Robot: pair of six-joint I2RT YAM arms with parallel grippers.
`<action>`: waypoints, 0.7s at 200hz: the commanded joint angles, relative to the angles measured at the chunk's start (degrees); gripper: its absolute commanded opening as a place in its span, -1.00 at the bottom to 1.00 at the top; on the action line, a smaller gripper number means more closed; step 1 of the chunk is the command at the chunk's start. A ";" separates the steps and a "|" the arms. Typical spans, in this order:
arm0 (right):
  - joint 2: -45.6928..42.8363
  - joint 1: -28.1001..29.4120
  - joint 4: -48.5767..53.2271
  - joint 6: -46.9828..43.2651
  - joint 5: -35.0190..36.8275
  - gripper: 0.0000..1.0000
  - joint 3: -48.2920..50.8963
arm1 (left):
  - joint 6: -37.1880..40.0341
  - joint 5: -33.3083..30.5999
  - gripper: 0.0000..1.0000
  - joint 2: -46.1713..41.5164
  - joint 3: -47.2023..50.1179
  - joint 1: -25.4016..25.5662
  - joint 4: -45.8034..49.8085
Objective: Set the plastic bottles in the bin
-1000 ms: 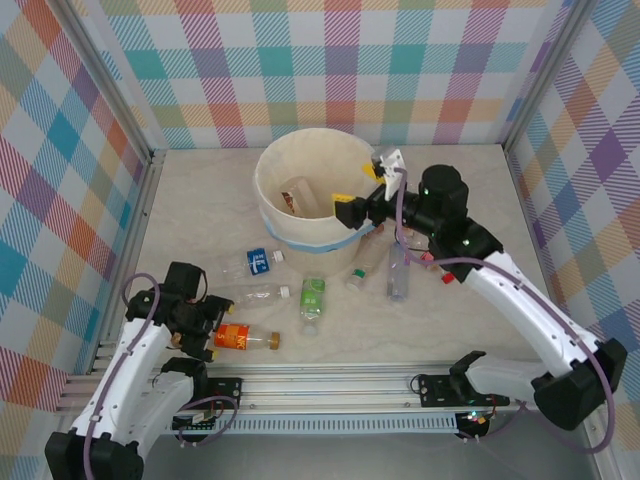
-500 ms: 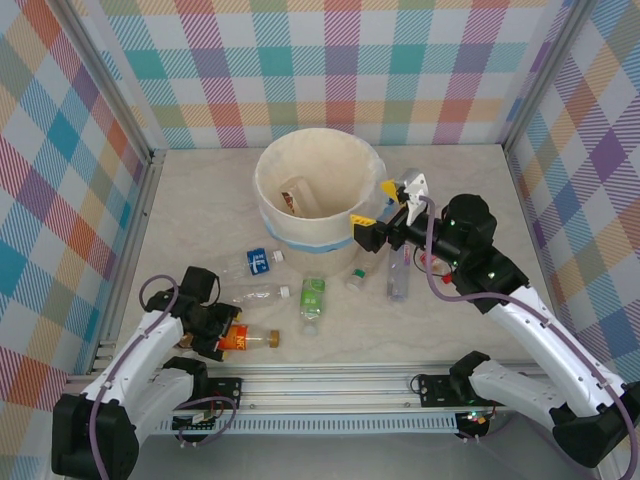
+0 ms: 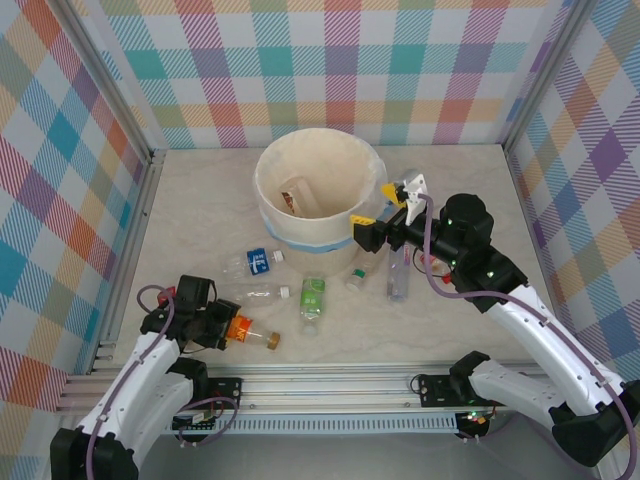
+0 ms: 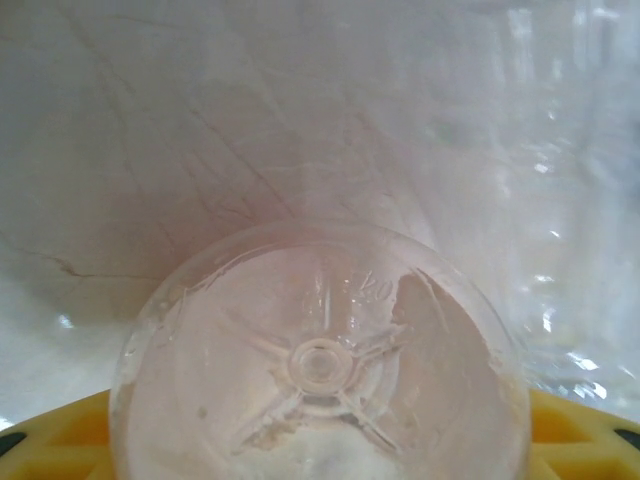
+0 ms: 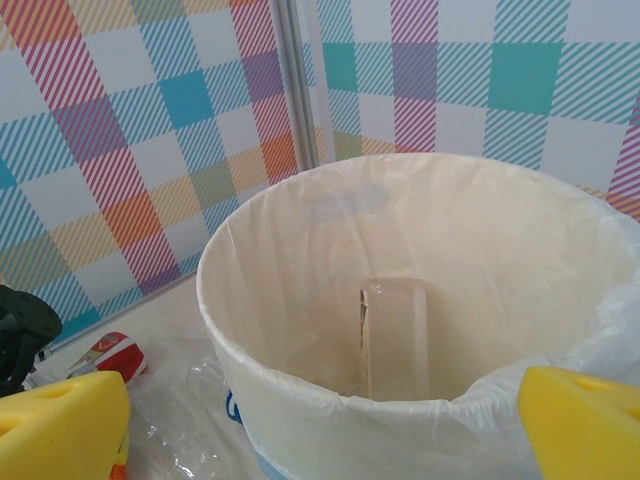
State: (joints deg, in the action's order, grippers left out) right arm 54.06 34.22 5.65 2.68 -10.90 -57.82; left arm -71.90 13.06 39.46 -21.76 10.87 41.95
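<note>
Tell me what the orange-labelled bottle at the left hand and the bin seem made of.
Orange-labelled bottle: thin clear plastic, glossy; the table shows through it, and its base has a moulded star. Bin: probably rigid cream plastic, matte-looking, light-blue band outside. Liner: thin translucent film, likely plastic, wrinkling over the rim.

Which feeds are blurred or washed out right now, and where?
Left wrist view: the clear plastic bottle sits close to the lens, soft, with white glare to its right. Right wrist view: the large round cream-white bin is sharp and evenly lit; the yellow fingertips in the bottom corners are out of focus. Top external view: sharp, soft shadows, no glare.
</note>
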 commanded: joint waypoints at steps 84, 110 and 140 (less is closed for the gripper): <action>2.87 -0.03 -8.91 7.59 11.49 0.99 2.74 | 11.15 4.98 -0.37 -5.76 -13.22 0.57 -5.73; 3.98 -0.03 -7.49 8.81 14.29 1.00 2.19 | 19.47 5.99 -0.41 -1.85 -21.95 0.56 -5.34; 4.13 -0.04 -6.03 10.69 17.28 0.99 2.41 | 24.43 5.92 -0.44 2.45 -30.93 0.60 -8.36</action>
State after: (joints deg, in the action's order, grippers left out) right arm 58.30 34.22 0.51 10.55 2.44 -55.42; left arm -54.46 17.76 39.64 -46.89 10.87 37.74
